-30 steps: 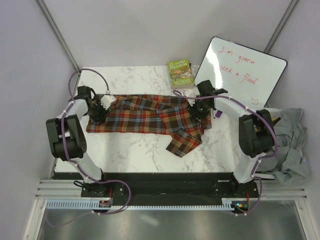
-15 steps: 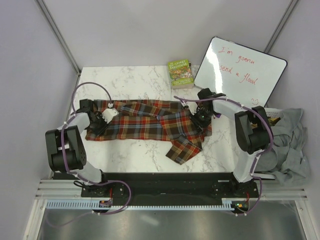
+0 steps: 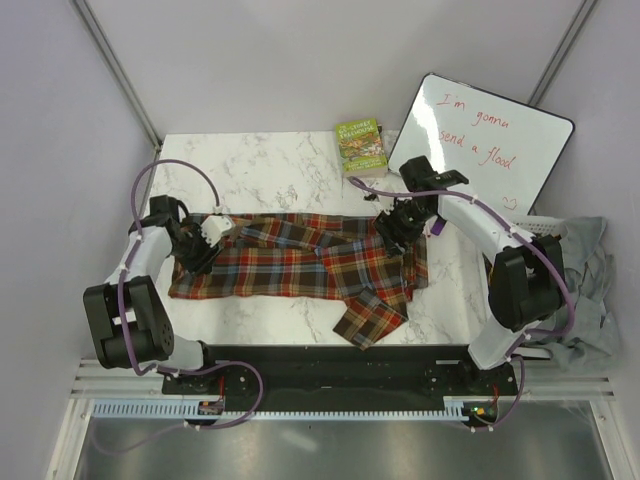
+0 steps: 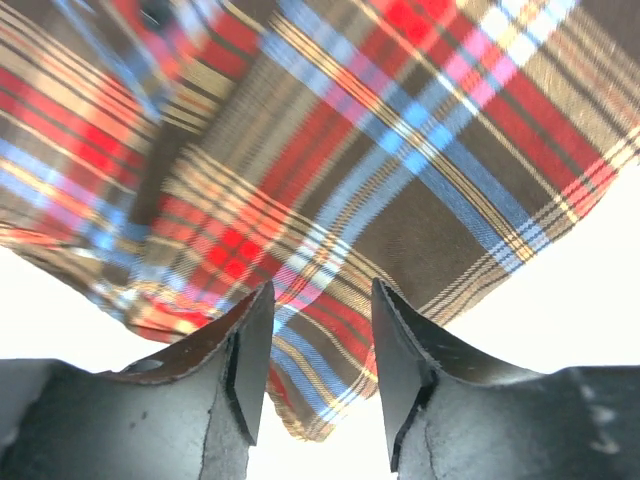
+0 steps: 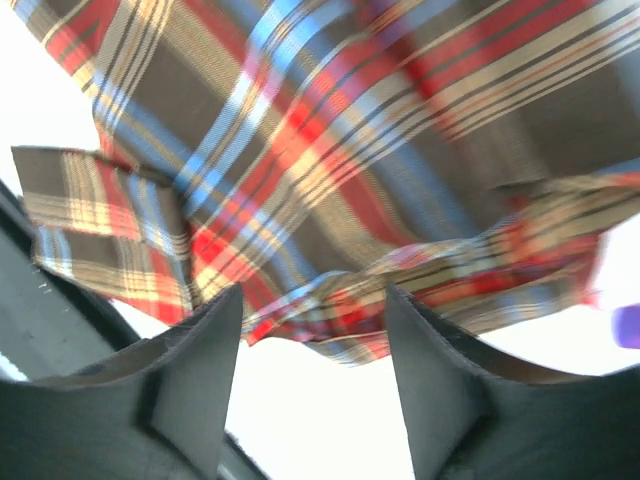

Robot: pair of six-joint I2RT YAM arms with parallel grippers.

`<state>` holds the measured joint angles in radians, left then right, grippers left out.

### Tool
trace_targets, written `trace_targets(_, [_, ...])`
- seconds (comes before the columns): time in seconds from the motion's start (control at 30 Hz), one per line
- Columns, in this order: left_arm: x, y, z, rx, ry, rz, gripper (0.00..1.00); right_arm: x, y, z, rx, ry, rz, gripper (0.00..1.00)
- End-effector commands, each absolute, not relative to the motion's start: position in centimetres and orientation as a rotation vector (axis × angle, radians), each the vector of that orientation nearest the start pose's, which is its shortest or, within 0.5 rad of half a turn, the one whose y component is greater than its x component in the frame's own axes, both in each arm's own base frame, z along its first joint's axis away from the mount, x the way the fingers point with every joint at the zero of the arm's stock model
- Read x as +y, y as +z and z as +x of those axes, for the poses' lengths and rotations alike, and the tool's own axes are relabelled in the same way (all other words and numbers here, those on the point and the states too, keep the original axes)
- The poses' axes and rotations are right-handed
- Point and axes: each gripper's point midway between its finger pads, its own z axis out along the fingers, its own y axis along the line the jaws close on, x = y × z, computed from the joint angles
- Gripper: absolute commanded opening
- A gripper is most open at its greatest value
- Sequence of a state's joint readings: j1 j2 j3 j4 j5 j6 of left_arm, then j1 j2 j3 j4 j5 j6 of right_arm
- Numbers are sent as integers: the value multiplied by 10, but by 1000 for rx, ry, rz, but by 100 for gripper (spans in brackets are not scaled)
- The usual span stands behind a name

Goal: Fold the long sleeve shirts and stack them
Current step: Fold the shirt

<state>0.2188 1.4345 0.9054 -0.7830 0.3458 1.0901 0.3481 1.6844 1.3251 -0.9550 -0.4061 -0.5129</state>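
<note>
One long sleeve shirt [image 3: 300,265], plaid in red, brown and blue, lies spread flat across the white marble table [image 3: 260,165], with a sleeve end hanging toward the near edge [image 3: 370,318]. My left gripper [image 3: 197,245] sits over the shirt's left end. In the left wrist view it [image 4: 322,290] is open, and a corner of the cloth [image 4: 310,400] lies loose between its fingers. My right gripper [image 3: 396,224] hovers over the shirt's right end. It [image 5: 313,292] is open in the right wrist view, with the rumpled shirt edge [image 5: 420,270] just past its fingertips.
A green book [image 3: 361,147] and a whiteboard with red writing [image 3: 480,140] stand at the back right. A heap of grey cloth [image 3: 585,285] lies beside the table's right edge, by the right arm. Pale walls close in on the left and right.
Both grippers closed further, then began opening to let go of the plaid shirt. The shirt has shifted toward the near edge, and the right gripper has drawn back a little.
</note>
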Motion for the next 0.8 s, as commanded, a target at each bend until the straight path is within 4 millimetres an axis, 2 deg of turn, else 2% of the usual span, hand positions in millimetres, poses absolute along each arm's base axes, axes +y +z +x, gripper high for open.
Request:
trace_targets(0.0, [19, 75, 283, 2396, -278, 1134, 52, 161, 107, 326, 2466, 467, -1244, 69])
trace_targets(0.07, [18, 78, 285, 2393, -292, 1125, 55, 163, 101, 334, 2475, 458, -1252, 70])
trace_targets(0.1, [17, 79, 285, 2387, -297, 1126, 63, 163, 99, 338, 2470, 448, -1259, 71])
trace_targets(0.17, [17, 82, 287, 2380, -292, 1128, 64, 159, 89, 343, 2490, 417, -1270, 74])
trace_targets(0.33, [15, 79, 284, 2383, -310, 1127, 66, 157, 79, 355, 2484, 371, -1284, 75])
trace_targets(0.57, [15, 76, 282, 2391, -314, 1132, 66, 153, 89, 371, 2456, 345, -1254, 73])
trace_targets(0.77, [14, 75, 285, 2390, -329, 1126, 67, 156, 87, 377, 2461, 360, -1258, 73])
